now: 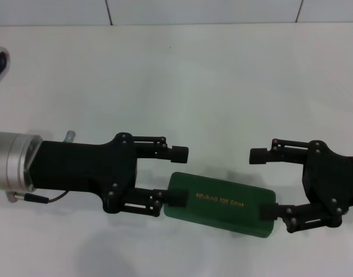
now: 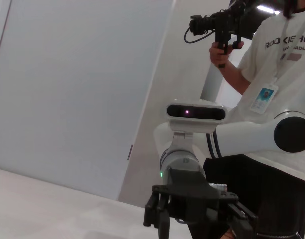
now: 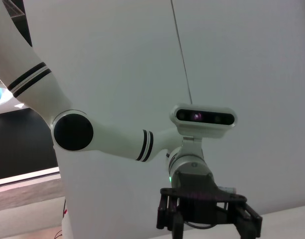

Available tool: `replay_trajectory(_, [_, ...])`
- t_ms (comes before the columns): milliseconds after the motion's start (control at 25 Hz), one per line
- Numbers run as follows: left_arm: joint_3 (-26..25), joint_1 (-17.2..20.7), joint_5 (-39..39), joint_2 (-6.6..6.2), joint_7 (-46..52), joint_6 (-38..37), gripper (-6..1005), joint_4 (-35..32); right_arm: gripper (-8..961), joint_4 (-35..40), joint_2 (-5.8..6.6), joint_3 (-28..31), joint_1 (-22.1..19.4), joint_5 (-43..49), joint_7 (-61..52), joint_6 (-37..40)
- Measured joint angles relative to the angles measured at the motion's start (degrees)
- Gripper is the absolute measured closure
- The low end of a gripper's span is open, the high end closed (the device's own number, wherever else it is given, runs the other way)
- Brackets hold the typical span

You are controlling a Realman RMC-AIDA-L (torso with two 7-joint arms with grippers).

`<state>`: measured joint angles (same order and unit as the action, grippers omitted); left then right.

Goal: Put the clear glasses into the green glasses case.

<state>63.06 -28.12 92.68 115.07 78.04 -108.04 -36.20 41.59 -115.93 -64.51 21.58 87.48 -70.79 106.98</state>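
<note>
Both my grippers, left (image 1: 175, 175) and right (image 1: 263, 183), gape wide, empty, held well above the shut case (image 1: 221, 203).

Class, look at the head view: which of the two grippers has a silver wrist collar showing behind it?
The left gripper; a silver collar shows behind it, while the right gripper shows only black.

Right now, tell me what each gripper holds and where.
Nothing is gripped. Both the left gripper and right gripper are open, with the near fingers overlapping the ends of the closed green glasses case.
</note>
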Motion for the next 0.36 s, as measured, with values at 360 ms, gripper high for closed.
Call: replay_trajectory(360, [-0.05,-0.3,-0.36,-0.25,0.17,0.03,267,-0.03,113,-0.07,-0.08,0.08,-0.76,-0.03,0.03,0.43])
